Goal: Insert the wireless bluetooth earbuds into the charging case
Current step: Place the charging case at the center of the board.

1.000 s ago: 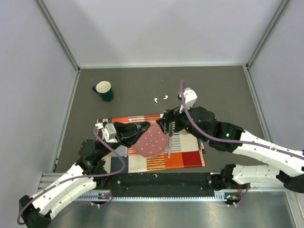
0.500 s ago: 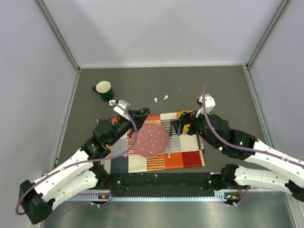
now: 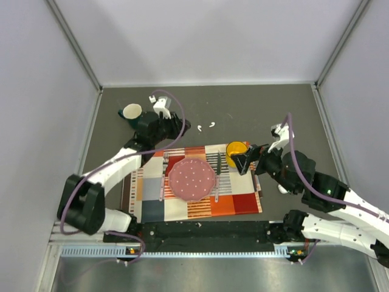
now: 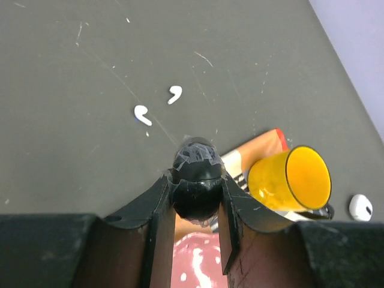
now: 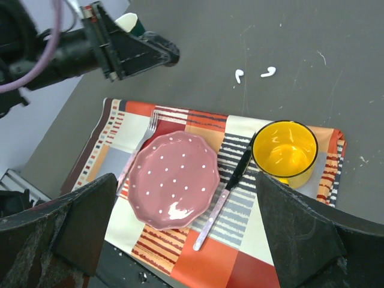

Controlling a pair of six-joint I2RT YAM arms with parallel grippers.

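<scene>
Since half a second ago the left arm has swung off the placemat (image 3: 240, 204) and down toward the far side. The right arm has pulled back to the right, so the yellow mug (image 4: 289, 186) is now uncovered.

The left gripper (image 4: 195, 180) hangs just short of the earbuds (image 4: 142, 114). Both buds lie loose on the bare dark table, near each other but not touching, beyond the placemat's far edge. Its fingers look pinched on a black oval object (image 4: 197, 161) with something shiny on top, so that hand is already full. The right gripper (image 3: 246, 159) is spread wide with nothing in it, and sits beside the yellow mug.

The charging case (image 4: 360, 207) is well apart from the buds, on the table past the mug on the right arm's side. I can't tell if its lid is open.

What worries me:
- With the left fingers occupied, going for a bud means letting go of the black thing first. Otherwise I'll just shove the bud around.
- The buds are tiny and curved, so an off-centre pinch probably flicks 1 away.
- The case sits close to the right arm, and a careless swing could knock it.
- Carrying a bud across means passing the mug.
</scene>
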